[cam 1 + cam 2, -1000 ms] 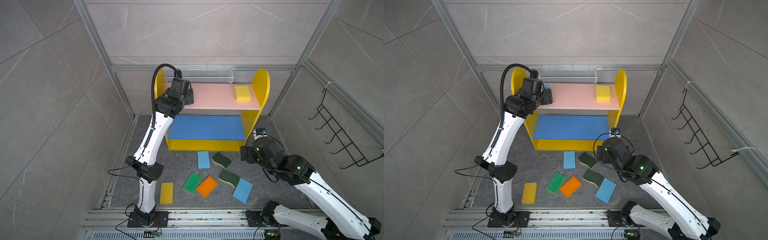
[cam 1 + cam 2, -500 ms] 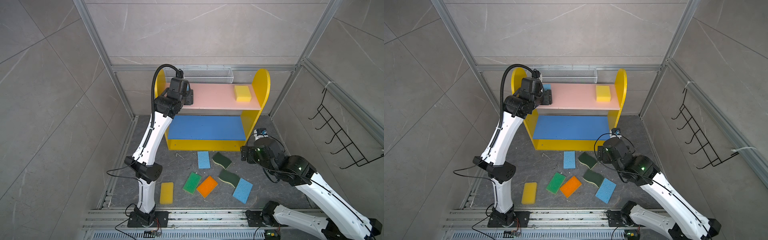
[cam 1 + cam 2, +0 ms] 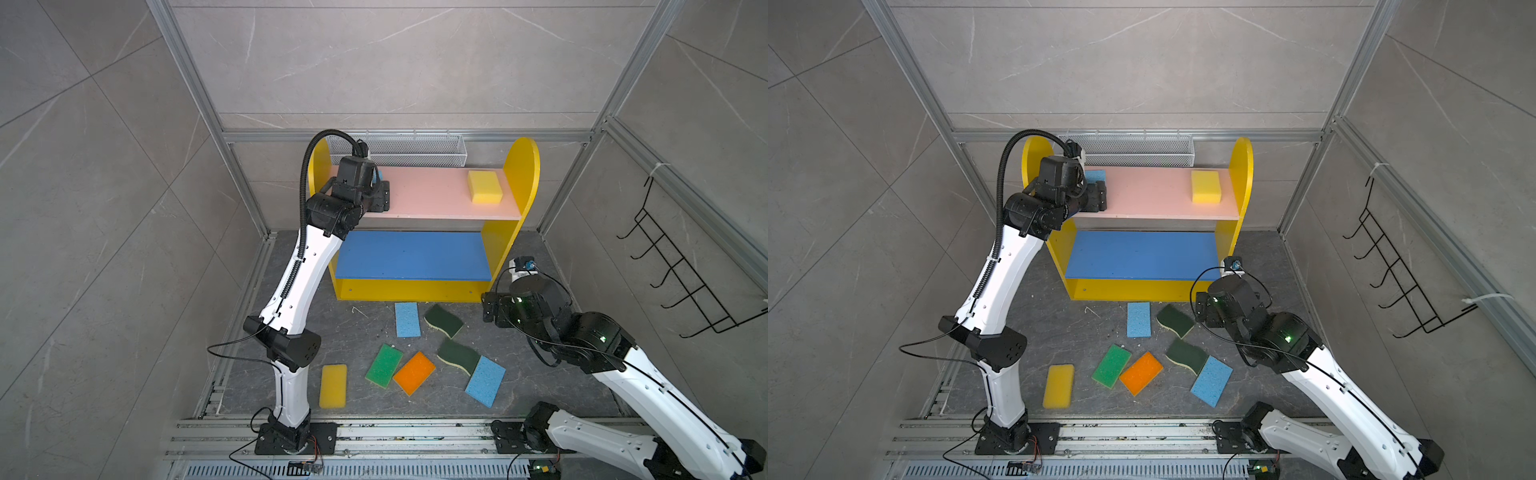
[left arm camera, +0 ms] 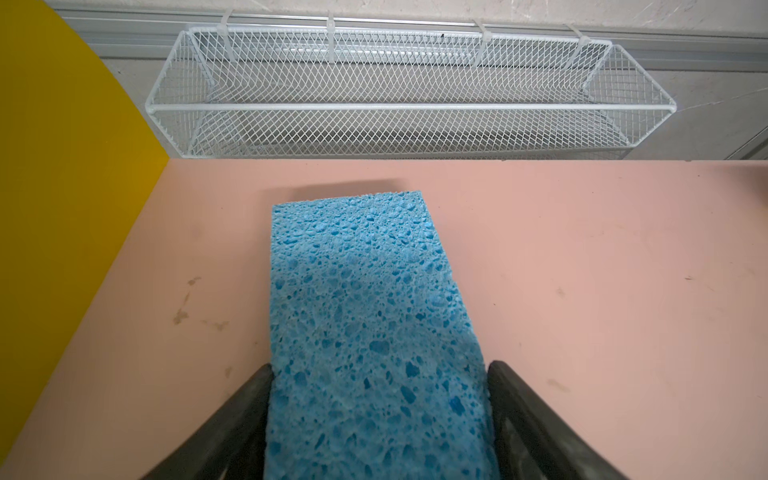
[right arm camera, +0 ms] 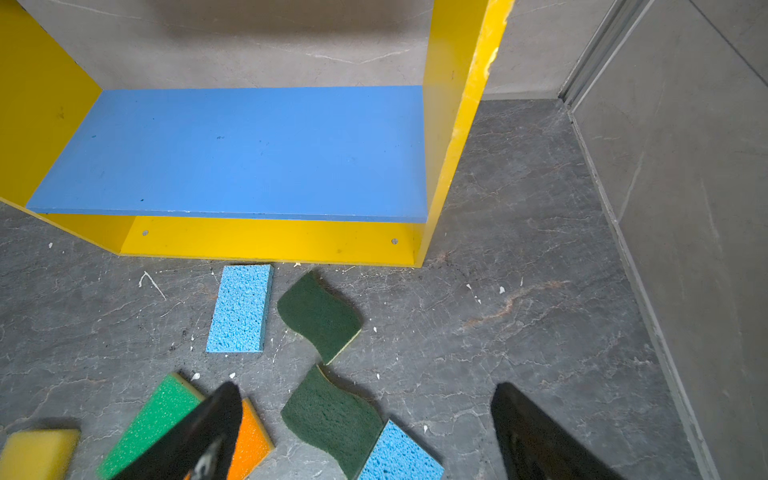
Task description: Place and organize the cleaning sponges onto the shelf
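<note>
my left gripper (image 4: 379, 365): jaws flank blue sponge (image 4: 365, 291), left end of shelf (image 3: 528, 166), mirroring yellow sponge (image 3: 484, 187); gripping? can't tell
my right gripper (image 5: 368, 386): wide open, empty, ready at shelf's front

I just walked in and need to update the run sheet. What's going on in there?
The left gripper is at the left end of the pink top board of the shelf. Its fingers flank a light blue sponge, but it is unclear whether they grip it. A yellow sponge sits at the board's right end. The right gripper hovers open over the floor in front of the shelf, where seven loose sponges lie.
</note>
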`<control>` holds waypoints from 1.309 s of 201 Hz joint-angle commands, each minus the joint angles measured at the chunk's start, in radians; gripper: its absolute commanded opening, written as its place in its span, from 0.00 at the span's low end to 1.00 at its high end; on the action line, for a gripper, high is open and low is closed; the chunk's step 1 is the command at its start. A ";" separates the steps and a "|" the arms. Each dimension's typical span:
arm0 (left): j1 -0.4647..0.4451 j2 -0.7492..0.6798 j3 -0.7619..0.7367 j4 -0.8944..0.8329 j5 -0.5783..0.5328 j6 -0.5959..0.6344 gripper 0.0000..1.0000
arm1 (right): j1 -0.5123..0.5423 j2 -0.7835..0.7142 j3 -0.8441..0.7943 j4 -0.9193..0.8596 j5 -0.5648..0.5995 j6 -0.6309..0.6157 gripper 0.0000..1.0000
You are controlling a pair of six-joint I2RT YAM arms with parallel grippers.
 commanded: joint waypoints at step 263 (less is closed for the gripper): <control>-0.005 -0.072 -0.028 -0.147 0.008 -0.013 0.84 | -0.002 0.005 -0.011 0.012 -0.041 0.030 0.95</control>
